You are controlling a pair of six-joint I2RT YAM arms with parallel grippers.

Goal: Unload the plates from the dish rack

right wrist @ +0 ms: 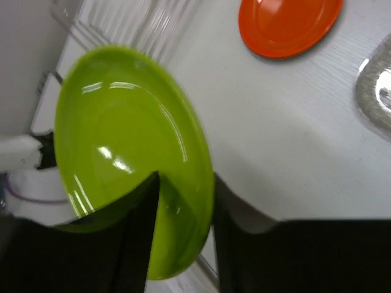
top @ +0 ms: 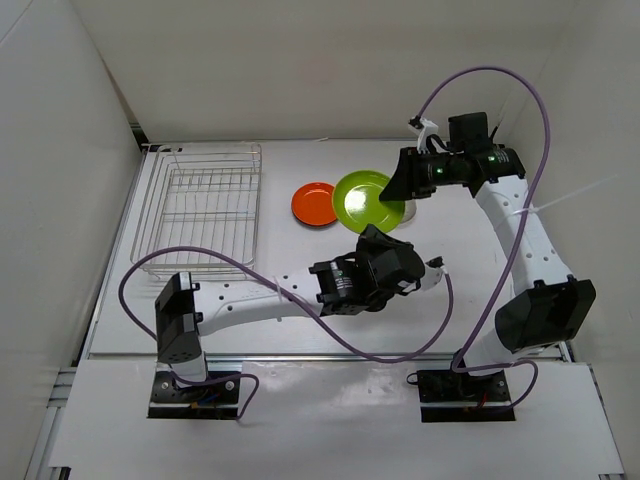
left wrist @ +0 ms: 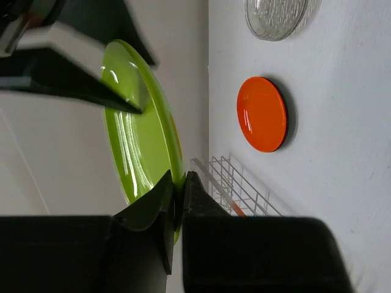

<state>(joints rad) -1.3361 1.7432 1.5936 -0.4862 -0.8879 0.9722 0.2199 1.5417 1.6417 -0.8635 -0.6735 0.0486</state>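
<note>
Pinching the lime green plate (top: pixel 362 195) by its near rim, the left gripper (left wrist: pixel 177 189) holds it up right of the dish rack (top: pixel 205 210), seemingly so the right gripper (right wrist: pixel 183 189), its fingers straddling the right rim, can take it, though whether they clamp it I cannot tell.
</note>
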